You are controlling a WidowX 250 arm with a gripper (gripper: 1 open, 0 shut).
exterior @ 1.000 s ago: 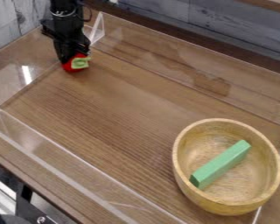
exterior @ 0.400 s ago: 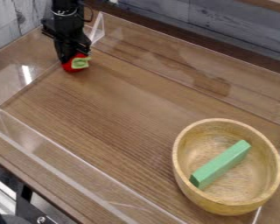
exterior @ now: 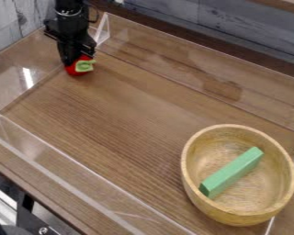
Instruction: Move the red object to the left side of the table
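- Little has shifted since a second ago: the red toy (exterior: 81,65) sits on the same spot, and the pincer (exterior: 76,58) above it has shifted very slightly up and to the right.
- The red toy is in the far left corner of the surface (exterior: 125,119), low against the wood, with its pale green tip showing on the near side.
- The pincer points almost straight down, its dark fingers clenched and their tips right on the toy. It looks to be grasping the toy, though the actual contact is too small to make out.
- My read is that the carry is done, because the toy already lies on the left side. What remains is to let go and lift clear.
- The risk here is a smooth, rounded toy that could roll or get nudged as the fingers part.
- The surface is brown wood grain, bare around the toy and ringed by low clear walls (exterior: 17,72) that sit close to it on the left.
- Well apart, at the near right, a round wooden bowl (exterior: 194,147) holds a green block (exterior: 231,172) lying tilted inside.
- Behind the far wall runs a grey planked backdrop (exterior: 235,23).
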